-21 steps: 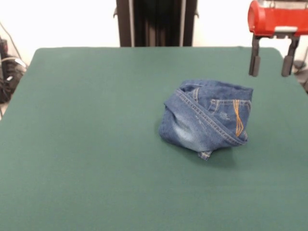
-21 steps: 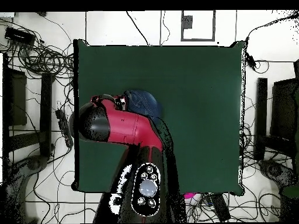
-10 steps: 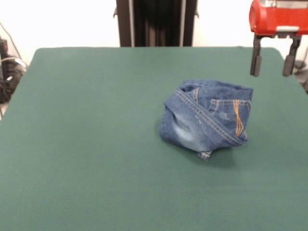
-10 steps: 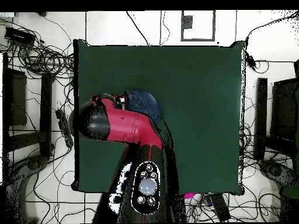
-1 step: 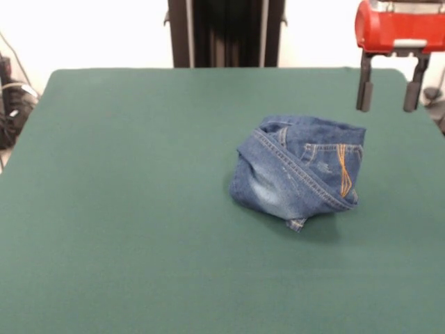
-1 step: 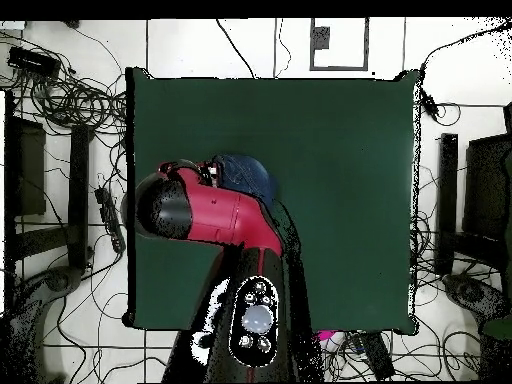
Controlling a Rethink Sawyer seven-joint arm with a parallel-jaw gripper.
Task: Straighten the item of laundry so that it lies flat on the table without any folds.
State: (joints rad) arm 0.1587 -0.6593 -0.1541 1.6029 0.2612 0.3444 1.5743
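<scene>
The item of laundry is a pair of blue jeans bunched into a compact heap right of the middle of the green table. An orange-stitched pocket and a faded patch face the front view. My gripper hangs open in the air at the upper right, above and just to the right of the heap, holding nothing. From overhead, only part of the jeans shows beside the red arm, which covers the gripper.
Cables and stands ring the table on the floor in the overhead view. A dark upright post stands behind the table's far edge.
The gripper has shifted slightly to the left in the front view. The jeans have not moved.
</scene>
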